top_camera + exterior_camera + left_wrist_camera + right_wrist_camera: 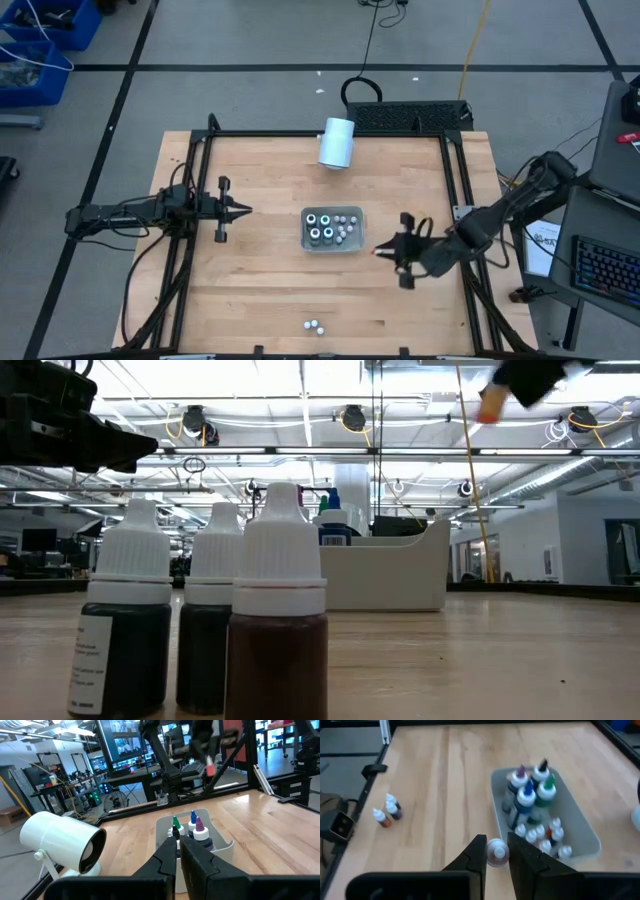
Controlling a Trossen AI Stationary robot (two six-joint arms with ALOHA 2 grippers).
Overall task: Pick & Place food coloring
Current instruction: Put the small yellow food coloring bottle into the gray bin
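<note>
The food coloring bottles stand mostly in a grey tray [347, 245] [580, 832] at mid-table: dark ones with coloured tips [527, 795] and small white-capped ones [545, 835]. Three more small bottles [315, 326] [387, 810] [280, 620] stand upright on the table near its near edge. My right gripper [385, 250] [497, 855] hovers just right of the tray, shut on one small bottle [497, 851]. My left gripper [245, 210] [179, 852] waits left of the tray, shut and pointing at it. My right gripper pinches one small food coloring bottle [497, 851] between its two fingers [479, 851]; the white cap shows in the gap. The bottle is lifted clear, high over the table, its reddish end [490, 402] hanging below the fingers [530, 375].
A large white cylinder [337, 142] [65, 842] lies on its stand near the far edge. Black frame rails [195, 180] run along the table's left, right and far sides. Bare wood [260, 290] lies between the tray and the near bottles.
</note>
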